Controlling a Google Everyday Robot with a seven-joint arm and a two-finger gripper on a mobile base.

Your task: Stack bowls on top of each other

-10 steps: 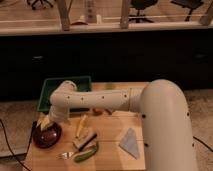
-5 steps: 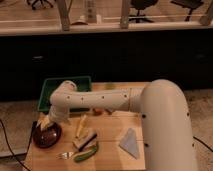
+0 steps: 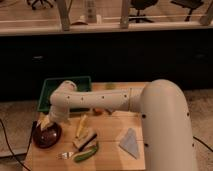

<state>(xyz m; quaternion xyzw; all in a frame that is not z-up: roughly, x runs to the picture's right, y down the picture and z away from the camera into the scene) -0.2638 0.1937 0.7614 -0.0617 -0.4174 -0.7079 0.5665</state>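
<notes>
Your arm [image 3: 107, 100] reaches from the right across the wooden table [image 3: 112, 150] toward its left edge, elbow bent above the far-left part of the top. The gripper [image 3: 46, 122] hangs at the end of it, just over the far rim of the bowl [image 3: 46, 136]. You cannot tell from this view how its jaws stand, nor whether it touches the bowl or only hovers close above it.

The bowl, dark maroon and glossy, sits upright near the left edge of the table, closer to the near-left corner than the far one. Only one bowl can be made out; whether another lies nested inside it is not clear.

Behind the arm, at the far-left corner, you have the green tray [image 3: 50, 90], partly hidden by the forearm.

Toward the middle of the table, just right of the bowl, a yellow stick-like item [image 3: 81, 125] lies at a slant. Nearer the front edge lies a small pale block [image 3: 85, 141], with a green curved piece [image 3: 86, 154] just beside it and something small and light [image 3: 63, 155] to its left. A grey folded cloth [image 3: 130, 142] lies well apart, toward the right side of the front edge.
</notes>
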